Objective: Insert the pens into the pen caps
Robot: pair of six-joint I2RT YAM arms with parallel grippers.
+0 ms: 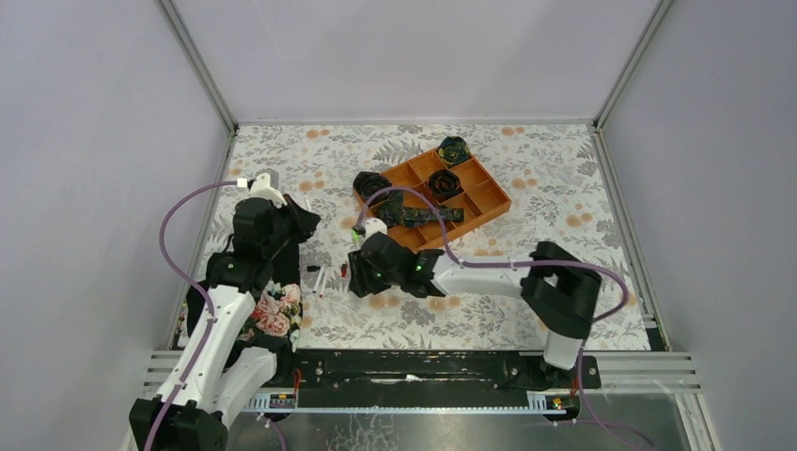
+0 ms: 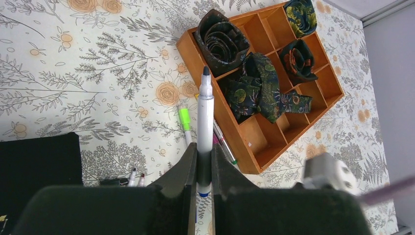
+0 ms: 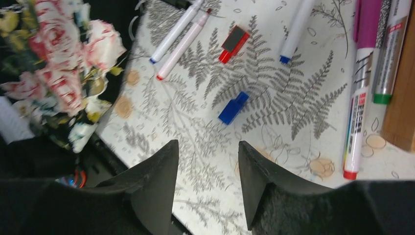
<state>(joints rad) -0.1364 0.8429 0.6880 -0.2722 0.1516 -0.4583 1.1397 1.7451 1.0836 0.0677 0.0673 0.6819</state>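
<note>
My left gripper (image 2: 204,157) is shut on a white pen (image 2: 205,117); its dark tip points away and its blue end sits between the fingers, above the table. In the top view this gripper (image 1: 305,224) is at the left. My right gripper (image 3: 208,149) is open and empty, low over the table, with a blue cap (image 3: 233,107) just ahead and a red cap (image 3: 233,44) further on. Two uncapped pens (image 3: 177,35) lie at the far left. A blue-ended pen (image 3: 296,32), a magenta-capped pen (image 3: 361,93) and a green-ended pen (image 3: 389,63) lie to the right. A neon-green-capped pen (image 2: 185,120) lies below the held pen.
An orange wooden divider tray (image 1: 489,202) with dark rolled fabric pieces (image 2: 222,41) stands at the back centre-right; its edge (image 3: 401,112) is close to the right gripper. A floral cloth (image 1: 273,315) lies at the near left by the left arm. A black cap (image 2: 111,181) lies beside the two loose pens.
</note>
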